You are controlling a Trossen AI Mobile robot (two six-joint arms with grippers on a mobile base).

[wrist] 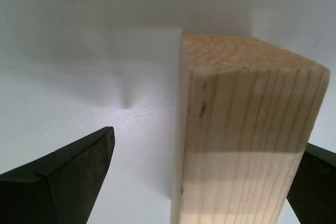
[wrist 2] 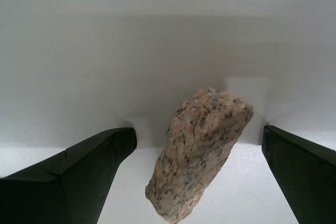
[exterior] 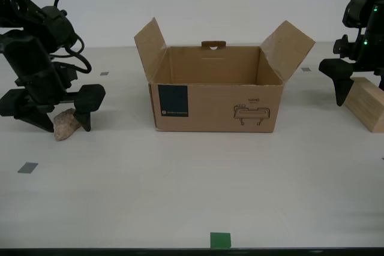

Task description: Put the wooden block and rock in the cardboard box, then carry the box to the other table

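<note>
Since both things lie on the desk (exterior: 180, 172) outside the cardboard box (exterior: 216, 97), we must grab well first. Our second pincer (wrist 2: 197, 171) is open around the rock (wrist 2: 202, 150); we should squeeze its middle. Our first pincer (wrist: 202, 177) is open around the wooden block (wrist: 247, 129), one finger close beside it; we should center it, then close slowly.

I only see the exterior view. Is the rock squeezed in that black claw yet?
Observer: Not yet. My second gripper is open, with gaps between both fingers and the rock.
Operator: And the wood on the other side?
Observer: The wooden block sits between the fingers of my first gripper, far from one finger.
Operator: Does the other finger touch it?
Observer: I cannot tell; it sits right at the block's edge.
</note>
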